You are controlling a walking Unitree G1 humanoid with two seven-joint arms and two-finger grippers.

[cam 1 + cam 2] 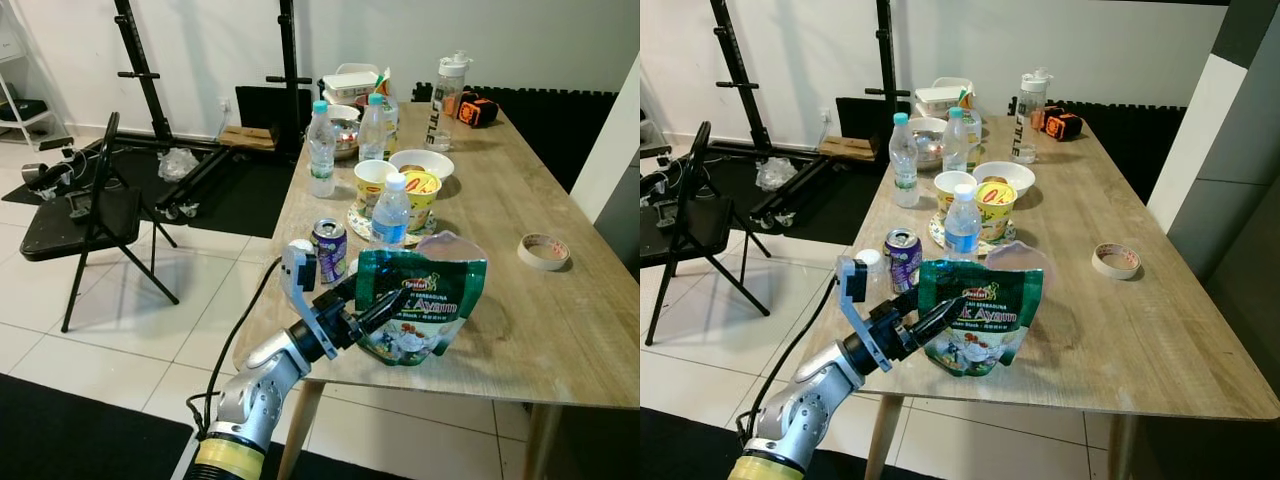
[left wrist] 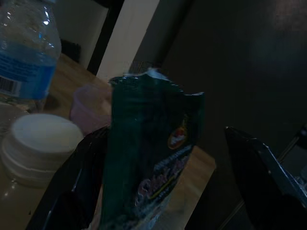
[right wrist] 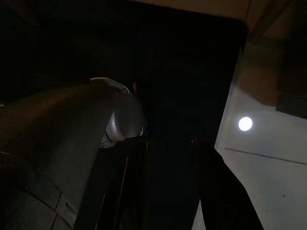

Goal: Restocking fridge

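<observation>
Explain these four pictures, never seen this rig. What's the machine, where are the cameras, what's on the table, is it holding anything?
It is a walking humanoid robot with two arms, each ending in two long black fingers. The two bright pictures come from a stereo camera on its head, looking down at a wooden table. The two dark ones come from cameras on its wrists.

The left gripper reaches to a green snack pouch standing near the table's front edge; its fingers sit either side of the pouch, apparently not yet closed. Behind stand a purple can, water bottles, noodle cups, a bowl and a tape roll. The right arm hangs idle in the dark.
</observation>
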